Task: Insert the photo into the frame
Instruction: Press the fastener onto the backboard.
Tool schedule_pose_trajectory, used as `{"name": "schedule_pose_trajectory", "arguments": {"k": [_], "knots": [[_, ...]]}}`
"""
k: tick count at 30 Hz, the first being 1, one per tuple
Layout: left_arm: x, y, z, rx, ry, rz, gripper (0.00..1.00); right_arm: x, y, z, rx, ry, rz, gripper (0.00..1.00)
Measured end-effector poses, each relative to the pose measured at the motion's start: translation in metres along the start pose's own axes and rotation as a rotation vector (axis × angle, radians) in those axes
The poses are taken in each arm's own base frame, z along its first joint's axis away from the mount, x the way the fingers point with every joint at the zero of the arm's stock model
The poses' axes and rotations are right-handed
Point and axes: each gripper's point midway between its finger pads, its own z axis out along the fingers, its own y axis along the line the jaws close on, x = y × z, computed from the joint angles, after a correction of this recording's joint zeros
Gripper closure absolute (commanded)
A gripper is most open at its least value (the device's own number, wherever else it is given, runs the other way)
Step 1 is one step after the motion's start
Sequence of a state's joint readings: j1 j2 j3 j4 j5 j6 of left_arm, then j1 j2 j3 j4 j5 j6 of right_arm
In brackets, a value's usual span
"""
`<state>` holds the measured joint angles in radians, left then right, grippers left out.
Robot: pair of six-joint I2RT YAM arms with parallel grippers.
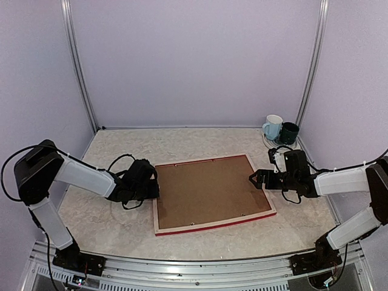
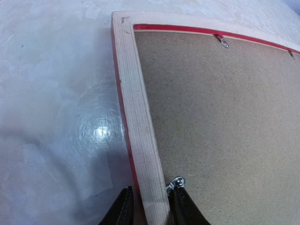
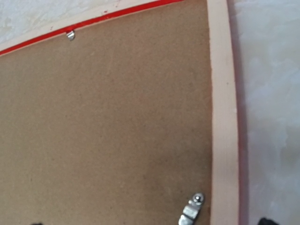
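The frame (image 1: 212, 225) lies face down in the middle of the table, pale wood back up, with a red edge along its front. A brown backing board (image 1: 209, 191) fills it, so the photo is hidden. My left gripper (image 1: 156, 191) is at the frame's left side. In the left wrist view its fingers straddle the left rail (image 2: 140, 117), one pressed on each side, beside a metal turn clip (image 2: 176, 183). My right gripper (image 1: 257, 179) hovers wide open over the frame's right rail (image 3: 222, 117), holding nothing. Another clip (image 3: 192, 211) sits just below it.
A light blue mug (image 1: 273, 127) and a dark green mug (image 1: 289, 132) stand together at the back right corner of the table. Lilac walls with metal posts close in the back and both sides. More clips (image 2: 224, 42) line the frame's far edge.
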<state>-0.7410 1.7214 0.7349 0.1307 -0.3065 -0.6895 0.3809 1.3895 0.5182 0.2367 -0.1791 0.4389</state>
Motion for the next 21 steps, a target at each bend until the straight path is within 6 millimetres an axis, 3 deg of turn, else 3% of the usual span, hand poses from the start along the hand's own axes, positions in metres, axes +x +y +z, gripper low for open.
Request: {"name": "schedule_pose_trajectory", "arguments": {"k": [8,12,17,21], "knots": [[0.003,0.013,-0.011,-0.024,-0.010,-0.006,0.53,0.000,0.000,0.000,0.000,0.000,0.000,0.01],[-0.012,0.018,-0.027,-0.039,-0.064,-0.025,0.42,0.000,0.000,0.000,0.000,-0.001,0.000,0.01],[-0.028,0.015,-0.040,-0.026,-0.119,-0.047,0.35,0.000,0.000,0.000,0.000,0.000,0.000,0.01],[-0.025,0.012,-0.042,-0.020,-0.112,-0.045,0.27,0.000,0.000,0.000,0.000,0.000,0.000,0.01]]}}
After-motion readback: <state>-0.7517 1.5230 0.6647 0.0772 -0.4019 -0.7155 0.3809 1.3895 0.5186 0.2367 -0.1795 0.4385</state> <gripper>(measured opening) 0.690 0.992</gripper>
